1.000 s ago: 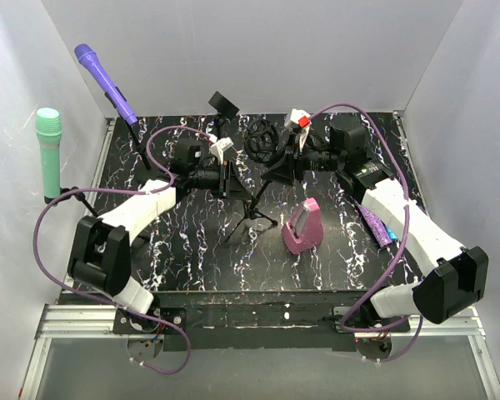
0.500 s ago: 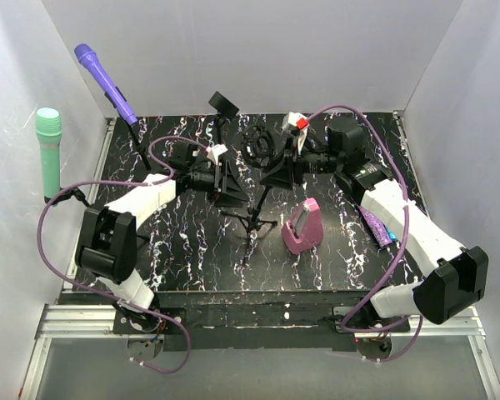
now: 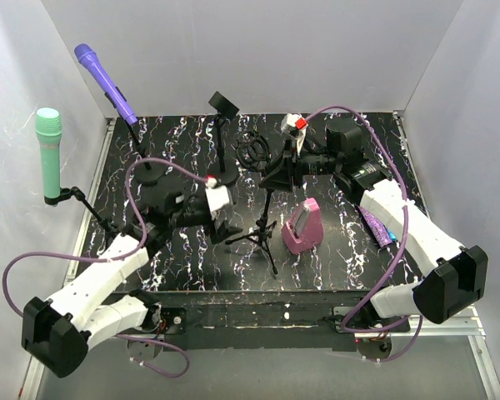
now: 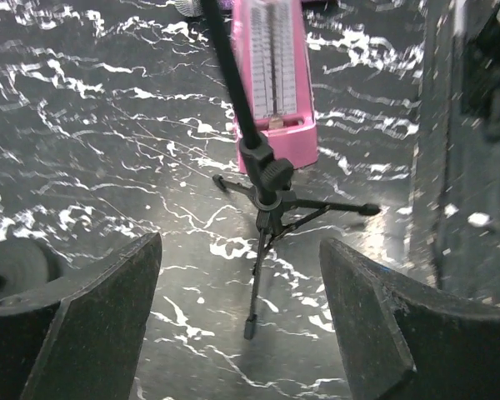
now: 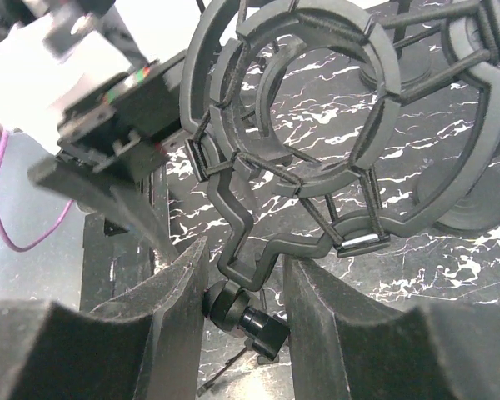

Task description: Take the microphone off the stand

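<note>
Left jaws: spread wide, nothing between them. They hang well above the counter (image 3: 333, 267), left of centre, facing the tripod stand (image 4: 268, 196) and the pink ribbed device (image 4: 275, 75) just to its right.

Right jaws: drawn in on the lower bracket of the shock mount (image 5: 233, 212) atop that tripod, one finger on each side. It reads as a grip, though contact on one side is not sharp.

Mount ring: empty in the right wrist view. No microphone sits in it.

Microphones you can see:
- The purple microphone (image 3: 104, 79) is at the far left, slanting up out of its own stand's clip.
- The green microphone (image 3: 49, 158) is on the left by the wall, upright in a clip on a boom.

Both are well apart from either arm. You cannot tell from here which one the task means.

Handling, as a guess: both bodies look rigid, smooth and rather slick, and not heavy. The clip likely holds by friction, so the stand will want to tip or come along when you pull.
- Take hold on the barrel, between head and clip, across its width.
- Keep off the head, probably the delicate part.
- Pull along the barrel's axis, not sideways.
- If the other arm is free, pin the stand's pole or base first.

Your left arm is the nearer one to both.
</note>
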Robot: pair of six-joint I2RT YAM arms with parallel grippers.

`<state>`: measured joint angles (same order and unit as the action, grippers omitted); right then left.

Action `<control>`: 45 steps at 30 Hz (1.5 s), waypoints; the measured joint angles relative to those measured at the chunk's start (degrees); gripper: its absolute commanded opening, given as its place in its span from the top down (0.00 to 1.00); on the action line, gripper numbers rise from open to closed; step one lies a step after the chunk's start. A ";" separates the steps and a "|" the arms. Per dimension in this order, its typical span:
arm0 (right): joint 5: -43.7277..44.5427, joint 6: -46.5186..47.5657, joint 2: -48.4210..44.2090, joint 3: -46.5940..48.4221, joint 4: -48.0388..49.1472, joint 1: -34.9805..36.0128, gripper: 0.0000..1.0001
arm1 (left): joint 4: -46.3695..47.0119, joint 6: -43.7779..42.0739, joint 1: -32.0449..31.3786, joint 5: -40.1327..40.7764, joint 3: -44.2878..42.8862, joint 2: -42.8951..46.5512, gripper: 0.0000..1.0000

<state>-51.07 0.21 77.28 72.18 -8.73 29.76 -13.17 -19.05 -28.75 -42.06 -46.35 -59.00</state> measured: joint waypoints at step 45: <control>7.45 -8.00 1.92 0.42 5.09 0.52 0.99 | 14.95 -13.75 -19.98 29.38 11.43 -0.90 0.28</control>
<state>-43.62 -7.79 79.20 72.60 -3.64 30.28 1.78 -32.80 -48.73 -12.69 -34.92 -59.90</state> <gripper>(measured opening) 0.447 0.719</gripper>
